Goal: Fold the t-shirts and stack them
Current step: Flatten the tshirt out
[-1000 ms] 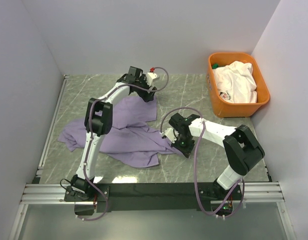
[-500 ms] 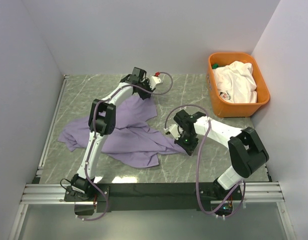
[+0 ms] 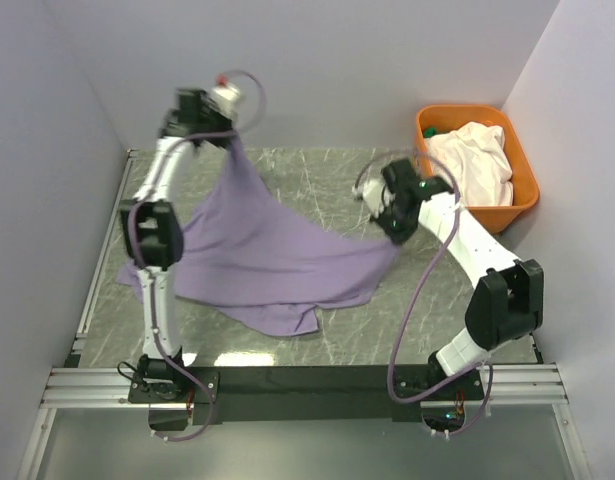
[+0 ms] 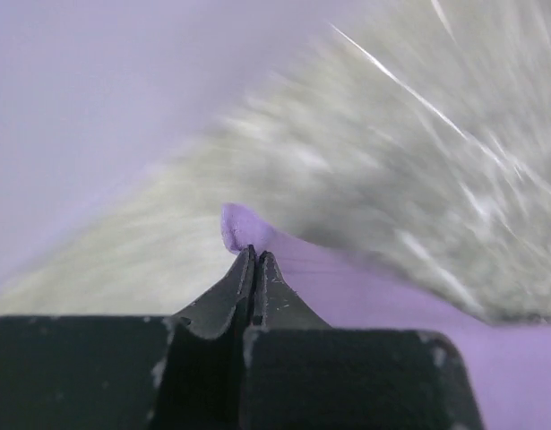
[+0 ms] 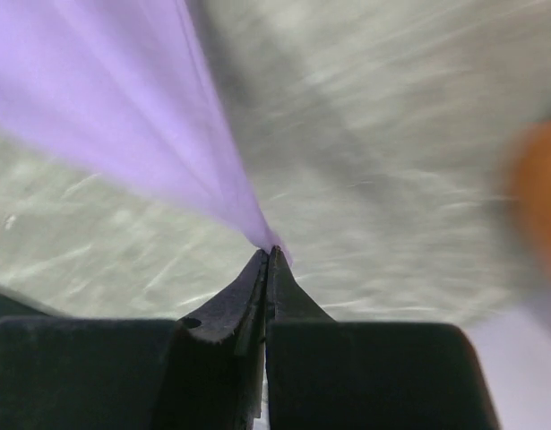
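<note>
Grey-green marbled table (image 3: 337,185), plain pale walls on three sides; both wrist views motion-smeared. Left gripper (image 4: 254,255): fingers pressed tight together, pinching a small edge of the lavender t-shirt (image 4: 374,300); a bit of cloth pokes out past the tips and the rest runs off to the lower right in its own camera. In the top view this gripper is up high at the far left corner, seen against the back wall, and the shirt drops from it as a narrow taut strip that widens toward the near side. Right gripper (image 5: 268,255): fingers also clamped together on a pinched point of the same shirt, cloth fanning up and left from the tips, table blurred underneath. In the top view it sits off the table at mid-right, so the shirt spans between the two grippers as one stretched sheet. The sheet's lower part lies on the table nearer the arm bases, with one rumpled corner at the left arm's near-left side and another flap at the near middle. Just to the right of the right gripper, in the far right corner, stands the orange tub (image 3: 524,195), showing as an orange blur at the edge of the right wrist view. The white t-shirt (image 3: 475,162) is bunched inside it, apart from both grippers. Something small and green shows at the tub's back corner; cannot tell what.
</note>
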